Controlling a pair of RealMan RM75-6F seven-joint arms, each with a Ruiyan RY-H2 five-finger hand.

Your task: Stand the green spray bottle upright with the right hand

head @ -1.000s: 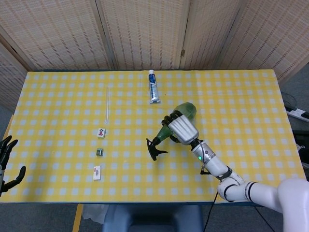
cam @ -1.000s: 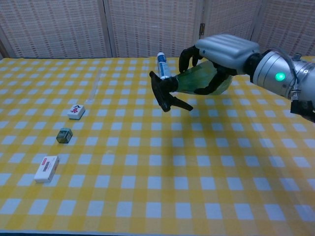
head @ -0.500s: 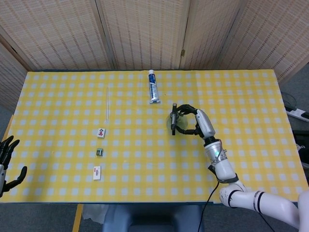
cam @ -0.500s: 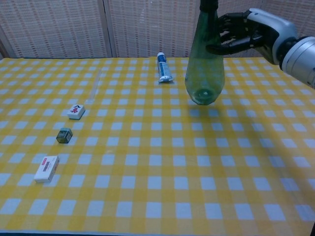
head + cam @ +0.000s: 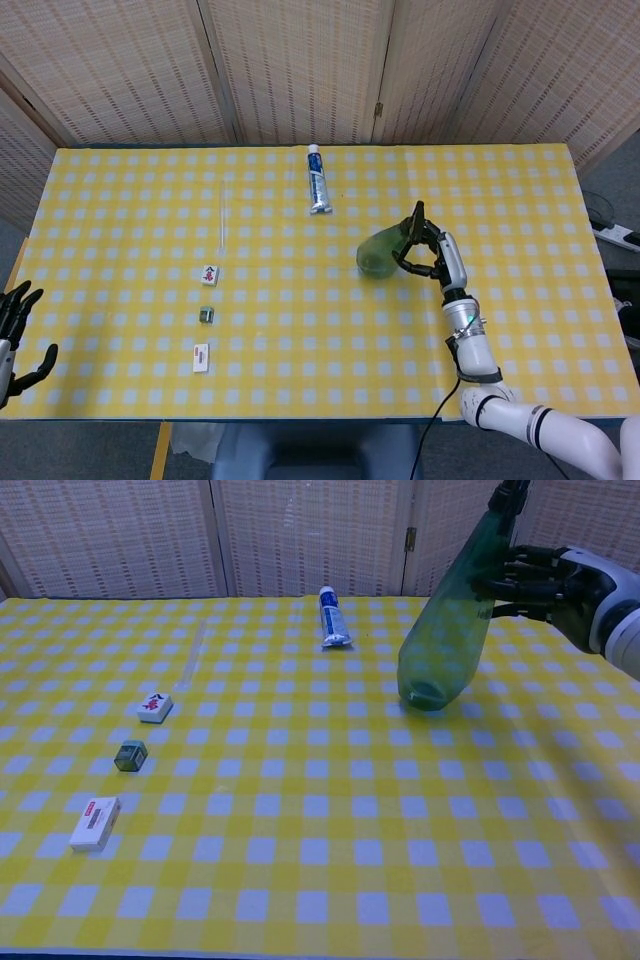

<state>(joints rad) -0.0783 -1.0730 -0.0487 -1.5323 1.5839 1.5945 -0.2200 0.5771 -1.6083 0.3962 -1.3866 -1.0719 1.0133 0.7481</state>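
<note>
Right hand (image 5: 560,575) fingers grip the green spray bottle (image 5: 450,630) near its neck; bottle tilted, base at the desk (image 5: 300,860), 4 o'clock of the toothpaste tube (image 5: 333,617). Left hand (image 5: 15,335) empty, fingers apart. Labels unreadable.

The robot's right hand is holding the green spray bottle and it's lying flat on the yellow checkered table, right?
Not quite. The right hand does hold the green spray bottle, but the bottle is not lying flat. The chest view shows it nearly upright, base down near the yellow checkered table and its top leaning toward the hand.
</note>
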